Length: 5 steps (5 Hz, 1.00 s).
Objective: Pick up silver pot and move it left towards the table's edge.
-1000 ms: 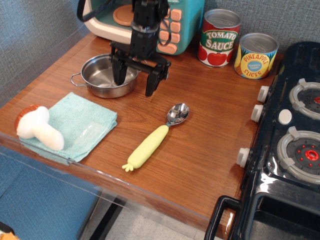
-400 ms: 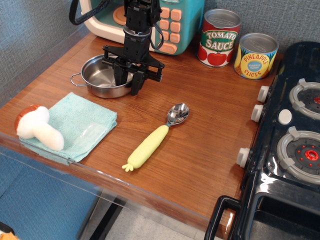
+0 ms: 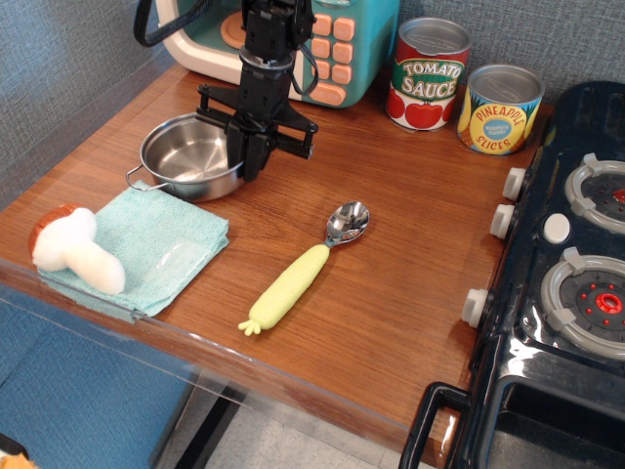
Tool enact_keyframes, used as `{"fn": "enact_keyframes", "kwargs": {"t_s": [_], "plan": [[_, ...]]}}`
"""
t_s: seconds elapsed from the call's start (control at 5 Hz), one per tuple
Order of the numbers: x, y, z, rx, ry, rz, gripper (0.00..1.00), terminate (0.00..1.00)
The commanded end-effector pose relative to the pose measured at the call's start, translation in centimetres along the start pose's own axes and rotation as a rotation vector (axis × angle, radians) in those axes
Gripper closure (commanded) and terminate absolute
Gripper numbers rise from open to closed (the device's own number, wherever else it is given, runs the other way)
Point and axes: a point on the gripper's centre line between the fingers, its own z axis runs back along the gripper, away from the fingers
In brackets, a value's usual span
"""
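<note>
Table (image 3: 391, 283) fills the view, brown wood grain, front edge running diag across the bottom-left; it's the stage and the pot's goal is its left side, so that bare strip of wood at far left matters; black toy stove (image 3: 566, 293) hugs the right side, well apart from the action, no factor; teal toy appliance (image 3: 352, 49) sits at the back w/ the arm coming down right in front of it; teal cloth (image 3: 137, 244) lies front-left w/ a plush mushroom (image 3: 73, 249) on it, and that's the snag, since it sits near the leftward path; two cans, tomato sauce (image 3: 430, 73) and pineapple (image 3: 500, 107), stand at back right, out of play; silver pot (image 3: 190, 156) is at back-left, its near rim looks to overlap the cloth's back edge, one loop handle poking left; it looks slightly tipped, prob lifted by one side; gripper (image 3: 246, 147) is clamped narrow on the pot's right rim, one finger inside, one out, a rim pinch b/c the pot's too wide to span; spoon (image 3: 303, 269) w/ yellow-green handle lies mid-table, untouched.
</note>
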Motion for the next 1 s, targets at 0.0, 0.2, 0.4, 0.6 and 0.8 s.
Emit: {"fn": "enact_keyframes", "kwargs": {"t_s": [0.0, 0.2, 0.4, 0.6, 0.8], "plan": [[1.7, 4.5, 5.9, 0.007, -0.16, 0.102, 1.0, 0.0], [2.7, 6.5, 5.6, 0.02, -0.161, 0.13, 1.0, 0.0], [3.3, 7.9, 4.4, 0.026, -0.132, 0.158, 1.0, 0.0], [3.7, 8.2, 3.3, 0.021, -0.111, 0.169, 1.0, 0.0], [4.0, 8.4, 2.1, 0.028, -0.083, 0.169, 1.0, 0.0]]}}
